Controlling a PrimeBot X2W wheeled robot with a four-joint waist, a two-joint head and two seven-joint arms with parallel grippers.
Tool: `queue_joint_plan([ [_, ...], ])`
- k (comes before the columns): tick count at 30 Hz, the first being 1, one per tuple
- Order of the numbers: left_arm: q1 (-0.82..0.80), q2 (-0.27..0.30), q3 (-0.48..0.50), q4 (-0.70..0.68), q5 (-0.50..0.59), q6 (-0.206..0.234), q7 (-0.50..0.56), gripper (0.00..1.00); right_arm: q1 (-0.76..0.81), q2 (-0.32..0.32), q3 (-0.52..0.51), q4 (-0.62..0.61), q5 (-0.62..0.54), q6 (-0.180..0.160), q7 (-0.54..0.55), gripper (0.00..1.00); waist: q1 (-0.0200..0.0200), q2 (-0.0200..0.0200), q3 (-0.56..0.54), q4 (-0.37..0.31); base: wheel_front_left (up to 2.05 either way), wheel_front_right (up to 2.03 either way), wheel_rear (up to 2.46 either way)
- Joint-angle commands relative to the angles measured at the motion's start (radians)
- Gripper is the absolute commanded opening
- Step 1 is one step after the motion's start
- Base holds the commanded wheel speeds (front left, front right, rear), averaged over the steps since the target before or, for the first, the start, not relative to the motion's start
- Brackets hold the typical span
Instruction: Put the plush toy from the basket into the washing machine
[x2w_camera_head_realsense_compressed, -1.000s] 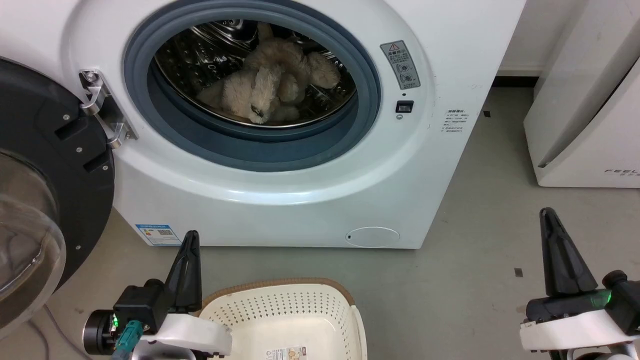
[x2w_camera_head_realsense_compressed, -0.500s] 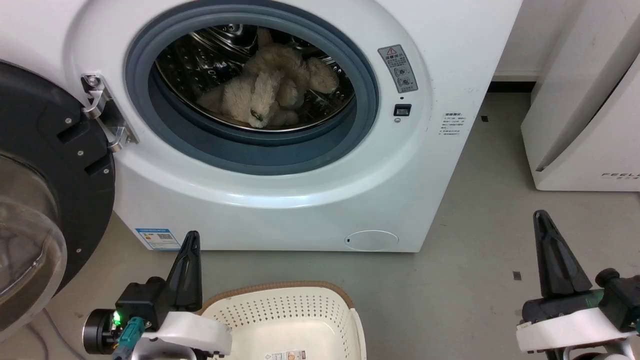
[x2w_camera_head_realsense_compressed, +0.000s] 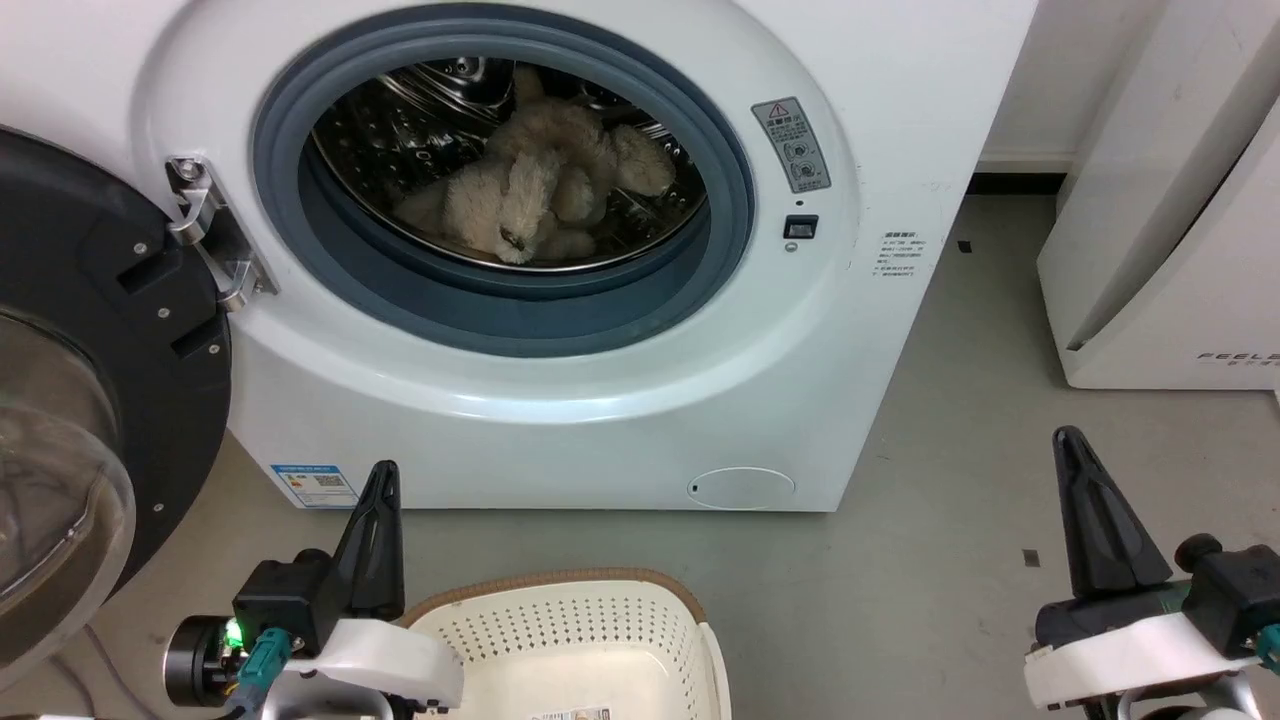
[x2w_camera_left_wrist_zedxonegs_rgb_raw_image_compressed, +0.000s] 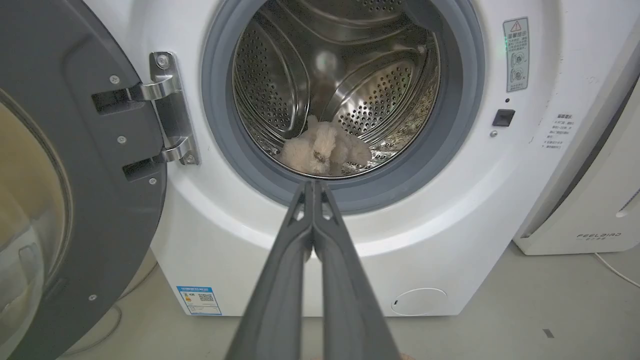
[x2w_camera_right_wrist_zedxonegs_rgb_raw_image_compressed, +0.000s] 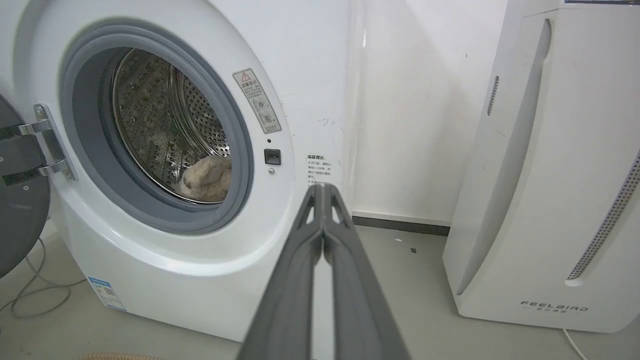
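Note:
The fluffy beige plush toy (x2w_camera_head_realsense_compressed: 530, 190) lies on the floor of the steel drum inside the white washing machine (x2w_camera_head_realsense_compressed: 560, 400), whose porthole stands open; the plush toy (x2w_camera_left_wrist_zedxonegs_rgb_raw_image_compressed: 322, 150) is a small heap in the left wrist view and a beige lump (x2w_camera_right_wrist_zedxonegs_rgb_raw_image_compressed: 207, 179) in the right wrist view. The black-framed glass door (x2w_camera_head_realsense_compressed: 90, 390) hangs open on the left. Below, the cream perforated basket (x2w_camera_head_realsense_compressed: 570, 630) with its brown rim holds no toy. My left gripper (x2w_camera_head_realsense_compressed: 383, 470) is shut beside the basket's left end, with nothing in it. Far right, my right gripper (x2w_camera_head_realsense_compressed: 1068, 438) is also shut and holds nothing.
A plain white slanted appliance (x2w_camera_head_realsense_compressed: 1170, 230) lettered "FEELBIRD" stands on the right, with a strip of grey floor (x2w_camera_head_realsense_compressed: 950, 500) between it and the washer. Thin cables (x2w_camera_right_wrist_zedxonegs_rgb_raw_image_compressed: 30, 295) lie on the floor under the open door.
The whole head view has shifted slightly, so washer and basket sit lower in the picture: the camera moved. The toy stays in the drum and both grippers stay shut.

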Motion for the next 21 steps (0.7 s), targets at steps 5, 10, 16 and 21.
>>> queue_joint_plan([
  [5,0.012,-0.006,0.008,-0.010,0.018,-0.008,0.013,0.00,0.006,0.000,0.008,0.006,-0.011,0.000,0.013,0.00,0.0000,0.0000,-0.005,-0.001,0.00,0.00,0.00],
  [10,0.014,-0.009,0.013,-0.013,0.026,-0.011,0.023,0.00,0.006,0.000,0.011,0.008,-0.013,0.000,0.023,0.00,0.0000,0.0000,-0.010,-0.002,0.00,0.00,0.00],
  [16,0.016,-0.014,0.019,-0.017,0.036,-0.014,0.036,0.00,0.007,0.000,0.016,0.011,-0.016,0.000,0.035,0.00,0.0000,0.0000,-0.015,-0.003,0.00,0.00,0.00],
  [21,0.018,-0.017,0.024,-0.021,0.045,-0.017,0.046,0.00,0.008,0.000,0.020,0.013,-0.019,0.000,0.046,0.00,0.0000,0.0000,-0.020,-0.004,0.00,0.00,0.00],
])
